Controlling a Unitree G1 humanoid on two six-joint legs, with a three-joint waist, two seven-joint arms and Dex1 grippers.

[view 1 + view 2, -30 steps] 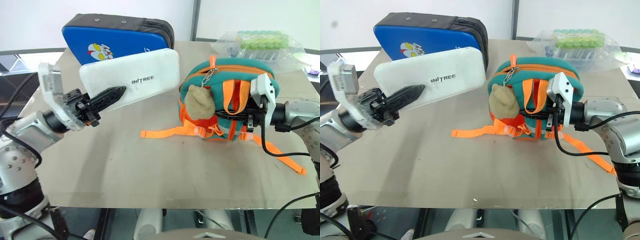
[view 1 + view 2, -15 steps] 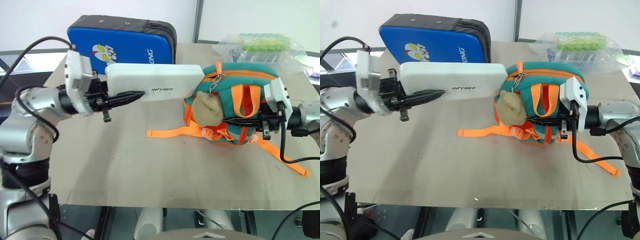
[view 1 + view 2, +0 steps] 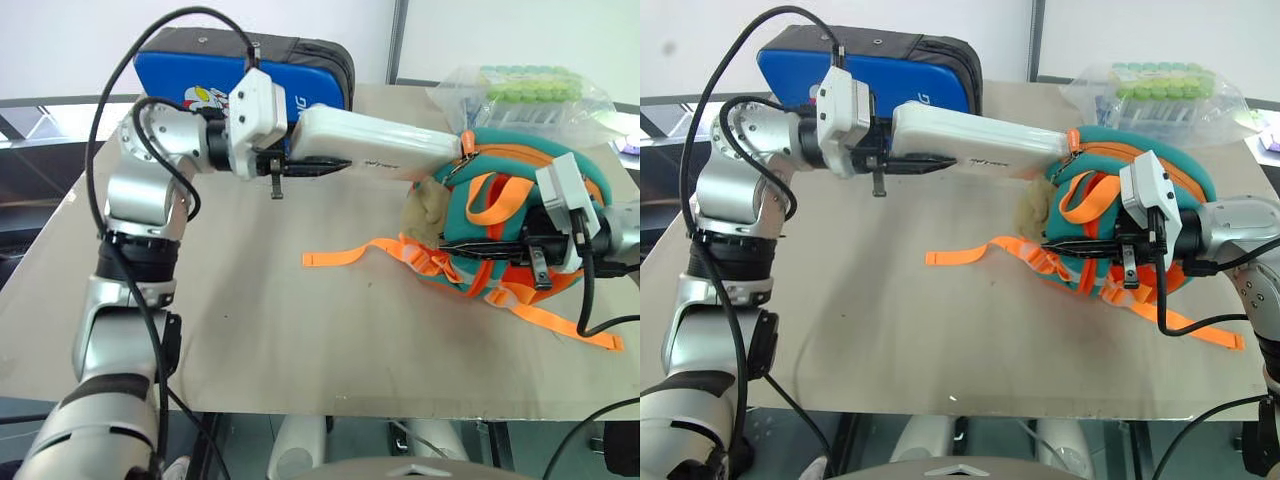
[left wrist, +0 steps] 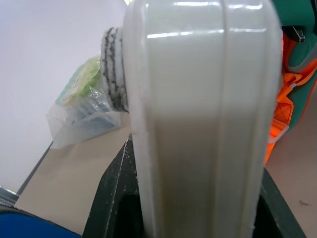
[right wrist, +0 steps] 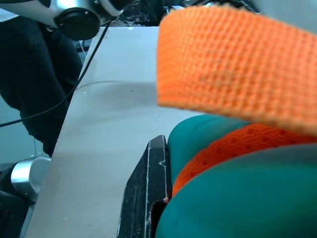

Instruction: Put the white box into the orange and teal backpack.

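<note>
At backpack [image 3: 515, 235] mouth, box [image 3: 375, 145] tip hidden; left hand [image 3: 300, 168] pinches box (right hand [image 3: 470, 247] clamps fabric).

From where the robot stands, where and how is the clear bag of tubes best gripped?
Probably at the loose crumpled plastic on the near edge of the bag of tubes, coming from above. It lies flat on the table behind the backpack; the slack film should pinch more easily than the bulging middle.
</note>
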